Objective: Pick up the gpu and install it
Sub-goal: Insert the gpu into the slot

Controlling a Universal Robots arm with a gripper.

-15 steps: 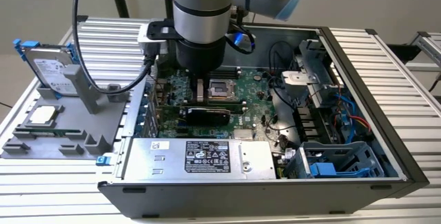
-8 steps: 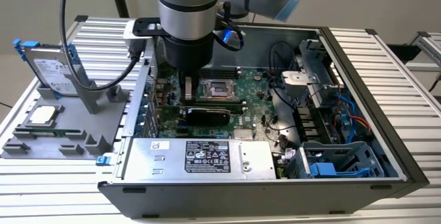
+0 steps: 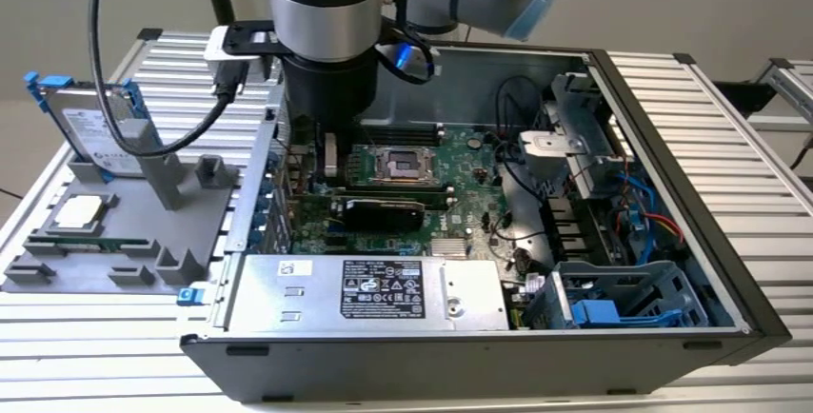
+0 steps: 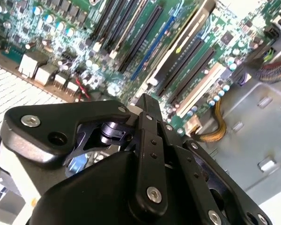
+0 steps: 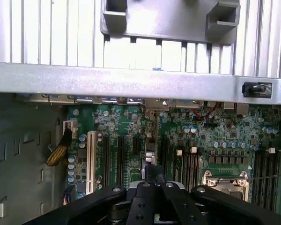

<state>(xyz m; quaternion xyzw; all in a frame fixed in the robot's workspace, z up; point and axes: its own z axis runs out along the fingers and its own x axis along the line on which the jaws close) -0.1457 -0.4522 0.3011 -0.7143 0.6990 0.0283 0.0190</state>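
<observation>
Black and slim, the gpu (image 3: 381,210) stands on edge on the green motherboard (image 3: 473,206) inside the open computer case (image 3: 661,127). You will find it just beside the CPU socket (image 3: 404,161), between that socket and the silver power supply (image 3: 368,289), and it runs alongside the socket's edge.

Your gripper (image 3: 333,177) hangs just beside the CPU socket as well, on the side toward the case's rear wall and close above the board. It is near the rear end of the gpu; you cannot tell from the exterior view whether it touches the card.

In both wrist views the claw's fingers (image 5: 150,169) are drawn together to a narrow tip (image 4: 145,101), and nothing shows between them. In the first wrist view you see the long expansion slots (image 5: 105,159) beyond that tip, with the CPU socket (image 5: 225,180) off to one side of them.

Well apart from the CPU socket, outside the case on the exterior view's left, a grey fixture (image 3: 114,261) sits on the ribbed aluminium table (image 3: 711,99). It carries a silver hard drive in a blue frame (image 3: 89,127), propped up on edge, and a small square CPU chip (image 3: 79,208) lying flat.
</observation>
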